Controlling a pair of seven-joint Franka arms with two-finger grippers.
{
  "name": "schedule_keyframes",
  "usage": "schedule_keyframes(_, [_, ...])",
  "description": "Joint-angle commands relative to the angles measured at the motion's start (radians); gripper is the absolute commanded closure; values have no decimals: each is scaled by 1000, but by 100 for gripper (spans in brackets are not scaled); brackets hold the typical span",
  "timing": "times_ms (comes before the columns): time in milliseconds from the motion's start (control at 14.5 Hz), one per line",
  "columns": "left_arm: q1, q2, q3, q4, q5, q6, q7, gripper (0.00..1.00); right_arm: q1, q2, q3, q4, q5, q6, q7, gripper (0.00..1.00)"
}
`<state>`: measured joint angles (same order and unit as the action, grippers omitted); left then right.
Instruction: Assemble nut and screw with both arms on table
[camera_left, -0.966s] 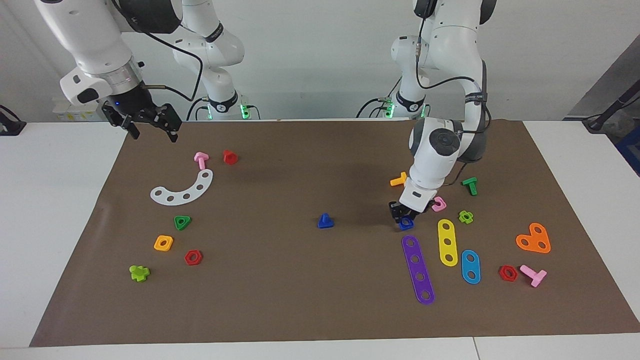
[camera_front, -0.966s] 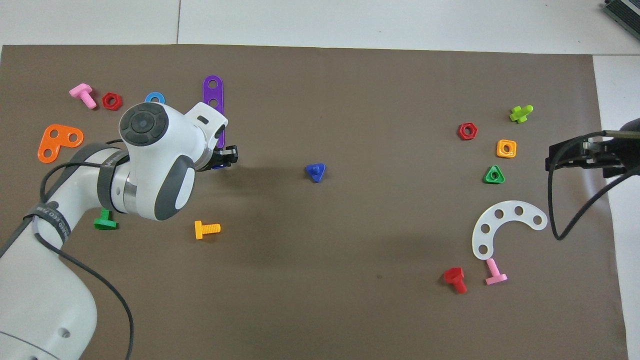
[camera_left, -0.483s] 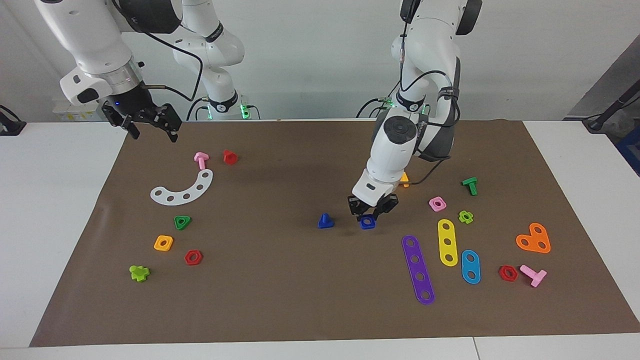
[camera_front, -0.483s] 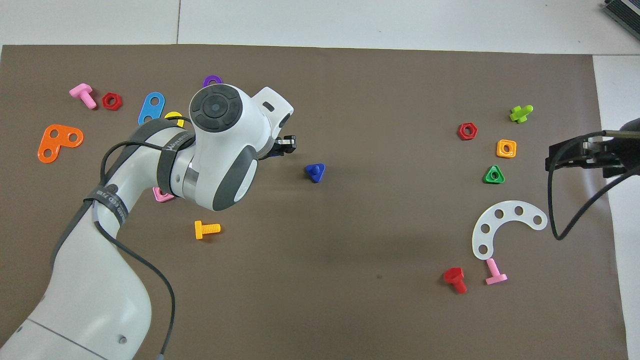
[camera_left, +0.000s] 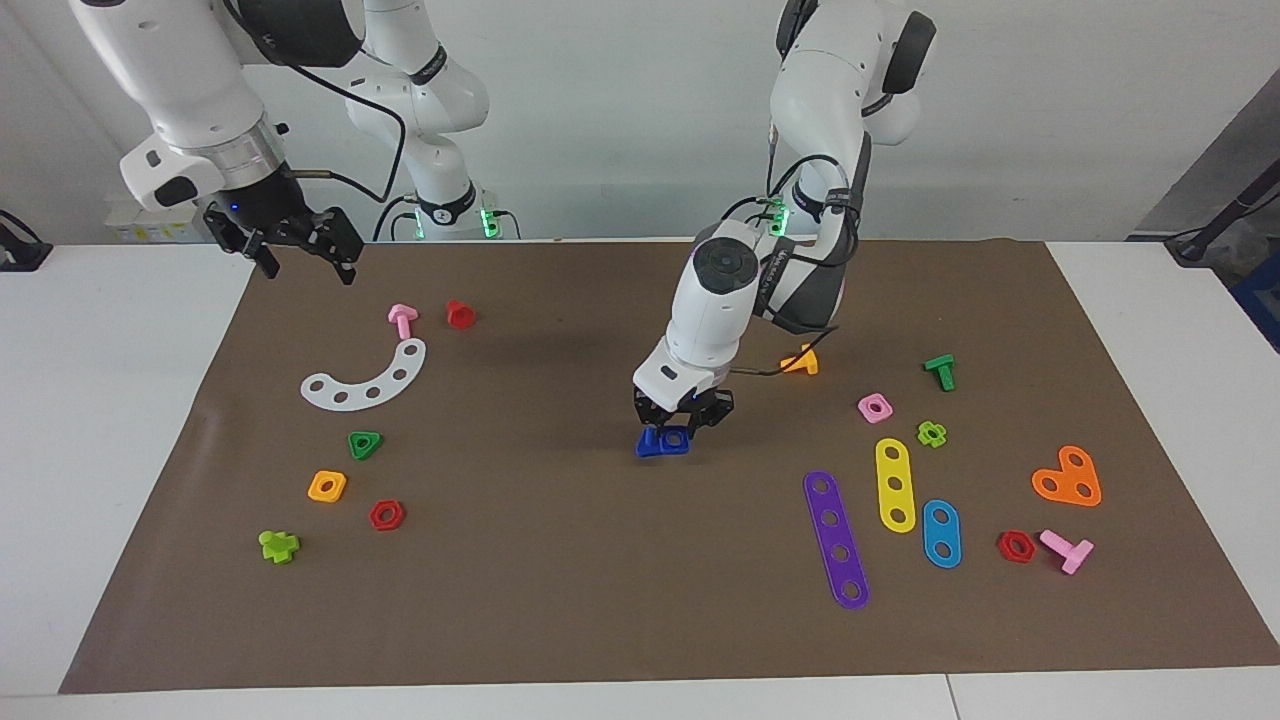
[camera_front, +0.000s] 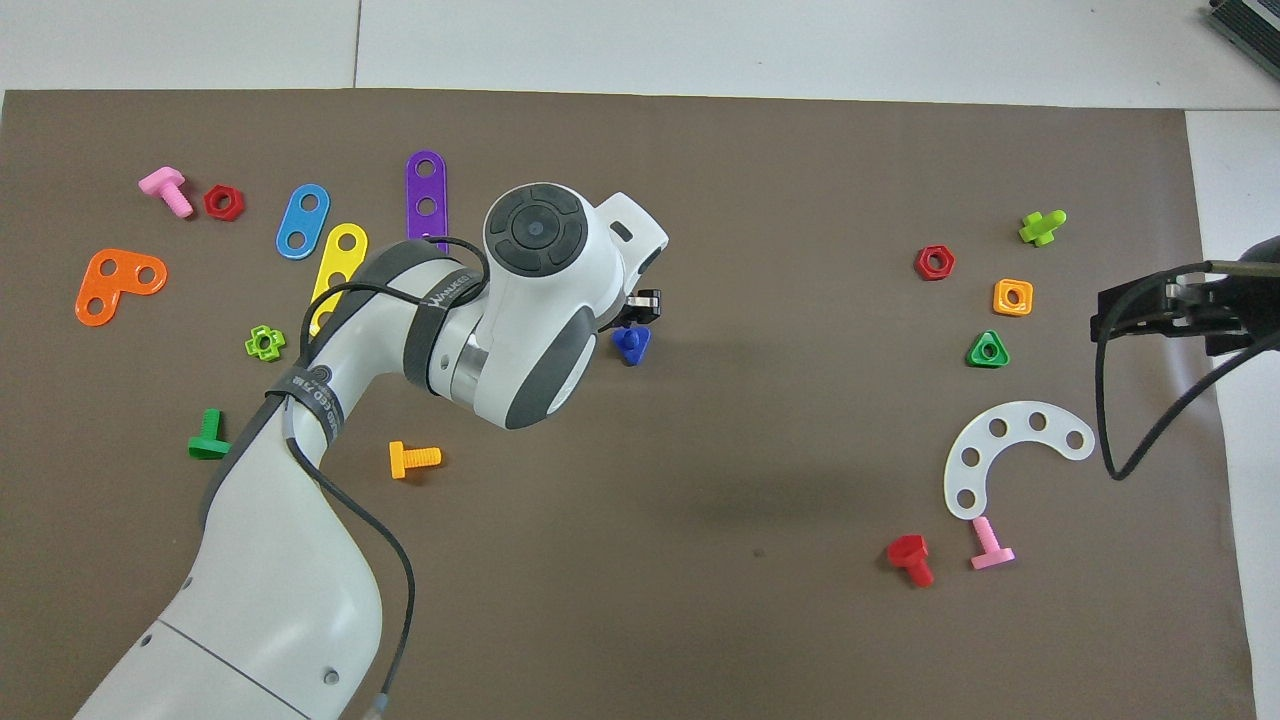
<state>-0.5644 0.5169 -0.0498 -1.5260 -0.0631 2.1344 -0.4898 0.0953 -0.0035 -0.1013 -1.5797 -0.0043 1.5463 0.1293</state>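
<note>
My left gripper (camera_left: 683, 418) is shut on the dark-blue square nut (camera_left: 677, 437) and holds it low over the middle of the brown mat (camera_left: 560, 600). The nut hangs right at the dark-blue screw (camera_left: 648, 449), which stands on its triangular head and is partly covered by the nut; I cannot tell whether they touch. In the overhead view the screw (camera_front: 630, 342) shows just beside the left gripper (camera_front: 640, 306), and the wrist hides the nut. My right gripper (camera_left: 308, 262) waits open and empty in the air over the middle of the mat's edge at the right arm's end.
Purple (camera_left: 836, 538), yellow (camera_left: 895, 484) and blue (camera_left: 941, 533) strips, a pink nut (camera_left: 875, 407) and an orange bolt (camera_left: 801, 361) lie toward the left arm's end. A white curved strip (camera_left: 365, 378), a green triangular nut (camera_left: 365, 444) and an orange nut (camera_left: 327, 486) lie toward the right arm's end.
The left gripper has carried the nut from beside the purple strip across the mat to the screw in the middle. The right arm has not moved.
</note>
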Motion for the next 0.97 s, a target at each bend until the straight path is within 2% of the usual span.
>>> schedule_keyframes(0, [-28,15,18,32,-24,-30,-9,90,-9,-18,6,-16,18,-8,-19,0])
schedule_keyframes(897, [-46,12,19,4,-21,-16,-10,90,-9,-18,6,-16,17,-8,-19,0])
